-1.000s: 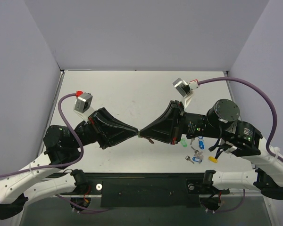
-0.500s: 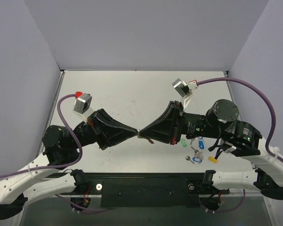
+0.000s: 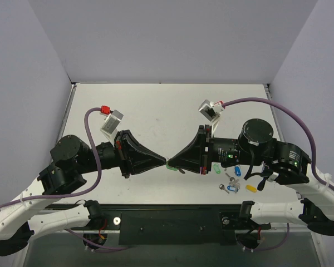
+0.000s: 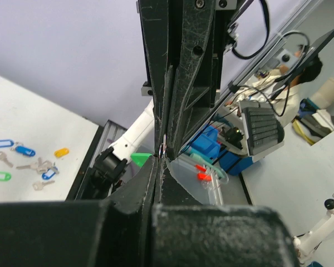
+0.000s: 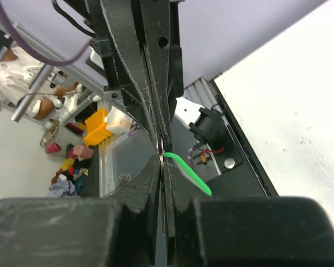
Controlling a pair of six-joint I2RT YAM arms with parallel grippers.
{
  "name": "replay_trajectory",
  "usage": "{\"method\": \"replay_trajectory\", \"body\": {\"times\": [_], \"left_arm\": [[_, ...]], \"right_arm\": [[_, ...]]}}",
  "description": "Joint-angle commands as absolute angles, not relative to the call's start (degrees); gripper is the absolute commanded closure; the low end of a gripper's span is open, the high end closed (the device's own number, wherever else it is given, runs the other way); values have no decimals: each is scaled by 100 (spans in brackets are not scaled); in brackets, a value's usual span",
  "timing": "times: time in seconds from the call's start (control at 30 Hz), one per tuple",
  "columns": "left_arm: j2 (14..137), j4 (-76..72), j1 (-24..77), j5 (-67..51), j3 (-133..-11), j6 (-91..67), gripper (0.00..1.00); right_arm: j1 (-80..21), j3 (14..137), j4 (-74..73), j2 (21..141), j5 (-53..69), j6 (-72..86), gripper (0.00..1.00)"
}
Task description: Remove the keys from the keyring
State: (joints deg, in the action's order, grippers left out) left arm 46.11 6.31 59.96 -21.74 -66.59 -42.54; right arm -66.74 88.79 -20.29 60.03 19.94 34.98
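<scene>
While left pincer point(image 3: 164, 162) and right pincer point(image 3: 172, 163) each clamp the keyring point(image 5: 160, 147), spare tagged keys point(image 3: 230, 179) lie nearby.

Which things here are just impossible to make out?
Keyring: a glint in the right wrist view; from the top, lost between the left gripper and right gripper.
Silver key: top view, partly hidden by shut fingers.
Green key: both wrist views, fingers cover all but part.
Loose keys: top view, partly under the right arm.
</scene>
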Motion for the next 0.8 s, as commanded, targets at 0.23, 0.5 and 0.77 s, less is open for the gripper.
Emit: {"method": "replay_trajectory", "body": {"times": [0.23,0.5,0.77], "left_arm": [[4825,2240,6064,-2847,-7312,-3375,100],[5317,3647,6108,-3111,-8059,-2647,100],[6028,4781,6117,-3305,-8744,-2180,100]], "right_arm": [[-6671,9211,-2944,6372,1995,3199,100],[-6688,9360,-3497,6679,2285,3094,100],[-6715,9439,-3937,6776,2294,2892,100]]}}
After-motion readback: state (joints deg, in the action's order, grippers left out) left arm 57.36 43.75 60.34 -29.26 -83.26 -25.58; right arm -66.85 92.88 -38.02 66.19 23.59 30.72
